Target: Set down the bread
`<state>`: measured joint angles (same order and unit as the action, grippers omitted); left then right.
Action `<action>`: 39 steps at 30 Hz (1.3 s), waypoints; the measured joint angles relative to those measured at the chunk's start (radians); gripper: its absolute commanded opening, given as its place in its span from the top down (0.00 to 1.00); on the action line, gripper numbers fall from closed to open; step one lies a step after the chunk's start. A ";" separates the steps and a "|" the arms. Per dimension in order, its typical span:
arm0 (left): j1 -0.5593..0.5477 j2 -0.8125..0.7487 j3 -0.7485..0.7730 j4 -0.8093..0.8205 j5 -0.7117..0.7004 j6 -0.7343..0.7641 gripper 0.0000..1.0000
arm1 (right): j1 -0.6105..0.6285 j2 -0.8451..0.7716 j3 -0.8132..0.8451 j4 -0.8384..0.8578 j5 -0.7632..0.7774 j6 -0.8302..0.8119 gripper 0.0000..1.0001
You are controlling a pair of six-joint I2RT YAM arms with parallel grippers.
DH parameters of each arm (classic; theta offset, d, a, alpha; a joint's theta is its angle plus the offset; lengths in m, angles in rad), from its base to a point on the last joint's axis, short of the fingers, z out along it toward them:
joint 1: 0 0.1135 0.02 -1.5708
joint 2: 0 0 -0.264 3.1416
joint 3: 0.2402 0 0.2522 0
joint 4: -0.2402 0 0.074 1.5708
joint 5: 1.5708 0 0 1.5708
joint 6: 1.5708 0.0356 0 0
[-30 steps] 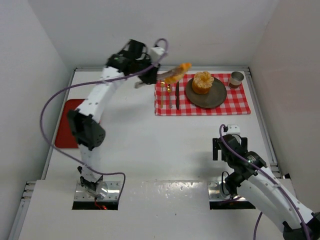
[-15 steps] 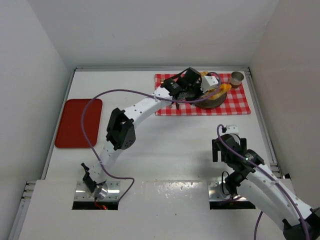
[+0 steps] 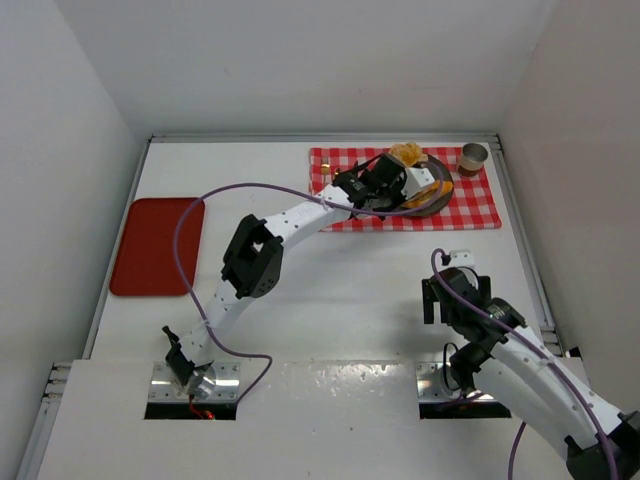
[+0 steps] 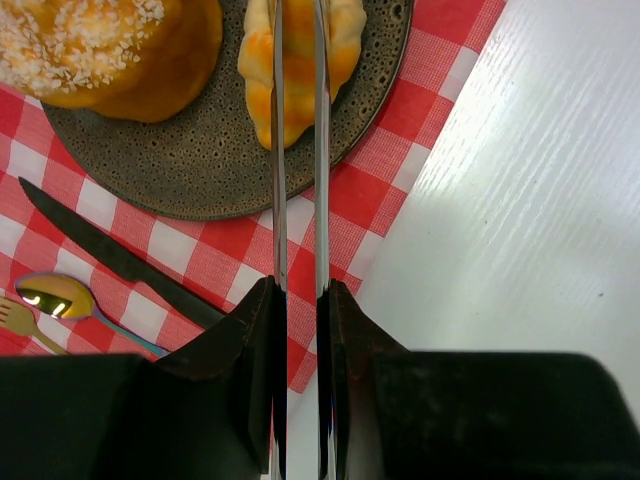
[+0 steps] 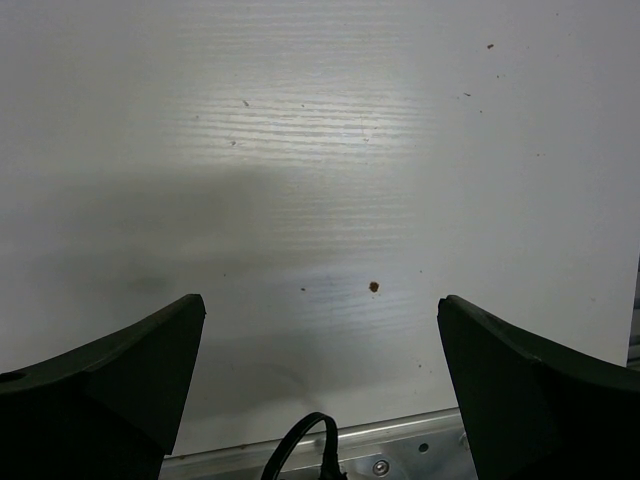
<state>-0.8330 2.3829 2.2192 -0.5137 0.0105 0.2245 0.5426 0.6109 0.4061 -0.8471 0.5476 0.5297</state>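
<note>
The croissant (image 4: 345,40) lies on the dark speckled plate (image 4: 180,160), to the right of the round sugar-topped bun (image 4: 100,50). My left gripper (image 4: 297,30) has long thin metal blades that stand close together and pinch the croissant's middle. In the top view the left gripper (image 3: 430,187) reaches over the plate's (image 3: 441,166) near right side, with the croissant (image 3: 441,188) at its tip and the bun (image 3: 405,152) behind it. My right gripper (image 5: 320,310) is open and empty over bare white table; in the top view it (image 3: 446,292) sits at the near right.
The plate sits on a red checked cloth (image 3: 480,210). A dark knife (image 4: 110,255), a spoon (image 4: 55,292) and a fork (image 4: 15,318) lie on the cloth left of the plate. A small cup (image 3: 472,157) stands at the cloth's far right corner. A red tray (image 3: 155,245) lies at the left.
My left arm swung right, carrying the croissant from the air over the cloth's far left part onto the plate beside the bun. The right arm has not moved.
</note>
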 measured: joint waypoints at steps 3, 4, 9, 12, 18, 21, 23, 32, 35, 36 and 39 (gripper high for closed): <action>0.000 0.002 -0.007 0.001 0.000 0.000 0.84 | 0.000 0.012 -0.002 0.001 -0.004 -0.004 0.01; 0.000 0.002 -0.009 0.003 0.000 0.000 0.77 | -0.001 0.016 -0.002 0.002 -0.006 -0.006 0.01; 0.000 0.002 -0.011 0.015 -0.002 0.006 0.43 | -0.004 0.024 -0.002 0.005 -0.010 -0.010 0.01; 0.000 0.002 -0.011 0.022 -0.004 0.005 0.34 | -0.004 0.024 -0.002 0.005 -0.012 -0.010 0.01; 0.000 0.000 -0.011 0.028 -0.016 0.011 0.33 | -0.004 0.024 -0.002 0.003 -0.021 -0.010 0.01; 0.000 -0.011 -0.010 0.026 -0.018 0.010 0.33 | -0.004 0.024 -0.002 -0.002 -0.024 -0.010 0.01; 0.001 -0.031 -0.010 0.021 -0.014 0.008 0.36 | -0.004 0.023 -0.002 -0.006 -0.025 -0.010 0.01; 0.023 -0.256 -0.126 0.018 0.023 0.002 0.43 | -0.004 -0.010 0.006 -0.024 -0.035 -0.001 0.01; 0.039 -0.239 -0.154 0.029 0.030 -0.010 0.53 | -0.004 -0.010 0.007 -0.023 -0.050 0.003 0.01; 0.047 -0.206 -0.153 0.033 0.035 -0.022 0.53 | -0.004 -0.010 0.008 -0.024 -0.056 0.004 0.01; 0.061 -0.089 -0.150 0.038 0.039 -0.049 0.56 | -0.004 -0.010 0.008 -0.024 -0.063 0.005 0.01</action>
<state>-0.7723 2.2936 2.0689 -0.4755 0.0494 0.1753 0.5388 0.6014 0.4137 -0.8715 0.4850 0.5350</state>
